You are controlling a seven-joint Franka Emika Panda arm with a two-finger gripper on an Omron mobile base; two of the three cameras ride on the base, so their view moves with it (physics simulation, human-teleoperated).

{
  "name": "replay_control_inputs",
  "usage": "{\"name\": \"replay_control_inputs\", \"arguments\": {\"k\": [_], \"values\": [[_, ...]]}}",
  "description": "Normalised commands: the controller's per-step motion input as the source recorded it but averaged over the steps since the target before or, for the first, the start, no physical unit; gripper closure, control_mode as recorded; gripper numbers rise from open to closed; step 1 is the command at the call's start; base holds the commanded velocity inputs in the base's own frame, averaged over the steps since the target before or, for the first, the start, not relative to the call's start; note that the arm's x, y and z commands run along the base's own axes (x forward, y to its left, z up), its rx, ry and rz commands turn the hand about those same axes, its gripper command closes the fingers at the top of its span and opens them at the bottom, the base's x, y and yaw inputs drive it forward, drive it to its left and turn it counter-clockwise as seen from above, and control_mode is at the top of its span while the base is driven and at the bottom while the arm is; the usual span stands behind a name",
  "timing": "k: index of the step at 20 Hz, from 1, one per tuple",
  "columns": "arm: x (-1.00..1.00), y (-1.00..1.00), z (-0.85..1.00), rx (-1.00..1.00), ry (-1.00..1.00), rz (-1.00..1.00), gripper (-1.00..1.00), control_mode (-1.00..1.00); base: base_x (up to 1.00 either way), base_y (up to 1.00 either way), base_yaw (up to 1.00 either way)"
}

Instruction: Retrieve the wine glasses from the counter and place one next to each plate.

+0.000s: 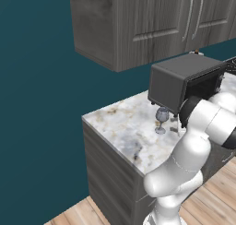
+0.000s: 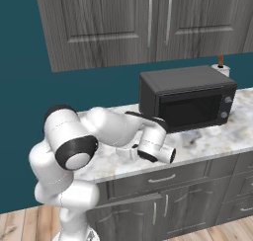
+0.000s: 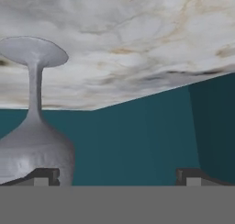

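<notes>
**Reaching for the first glass**

While lining up on the wine glass [image 1: 162, 118], standing upright on the marbled table [image 1: 120, 122], just in front of the microwave [image 1: 184, 83] and well back from the table's front edge. Seen upside down through the hand camera: round foot at top, thin stem running down, bowl [image 3: 34, 152] at lower left, touching or just overlapping the left fingertip [image 3: 40, 176]. Hand evidently rolled over, looking sideways along the tabletop toward the teal wall [image 1: 37, 95].

Fingers [image 3: 117, 177] spread to full width, nothing held. Glass off to one side of the gap rather than centred between the tips; right fingertip [image 3: 193, 176] with only wall behind it.

From the right base camera, wrist [image 2: 154, 147] low over the tabletop, just left of the microwave's front corner, forearm folded across the table. Glass itself hidden behind the arm there. Only one glass made out; second not located. No plates made out either.

Step in hand, by judgement: approach for the first pick-up, grasp not yet made.

Next move calls for: shifting the hand sideways to bring the bowl or stem into the middle of the gap, then closing gently. Thin stem and rounded bowl likely to tip if nudged by one finger first, so centring before closing matters. Microwave close alongside; little room to swing on that side. After the lift, a carry to a plate.
</notes>
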Motion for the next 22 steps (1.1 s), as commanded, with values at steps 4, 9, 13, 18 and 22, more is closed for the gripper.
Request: {"name": "replay_control_inputs", "arguments": {"k": [4,9,13,18,22], "values": [[0.12,0.03,-0.11,0.0,0.0,0.0,-1.0,-1.0,0.0,0.0,0.0],[0.14,0.17,-0.11,0.0,0.0,0.0,-1.0,-1.0,0.0,0.0,0.0],[0.16,0.14,-0.09,0.0,0.0,0.0,-1.0,-1.0,0.0,0.0,0.0],[0.09,0.0,-0.15,0.01,0.0,0.0,-1.0,-1.0,0.0,0.0,0.0],[0.0,-0.2,-0.18,0.04,0.0,0.0,-1.0,-1.0,0.0,0.0,0.0]]}}
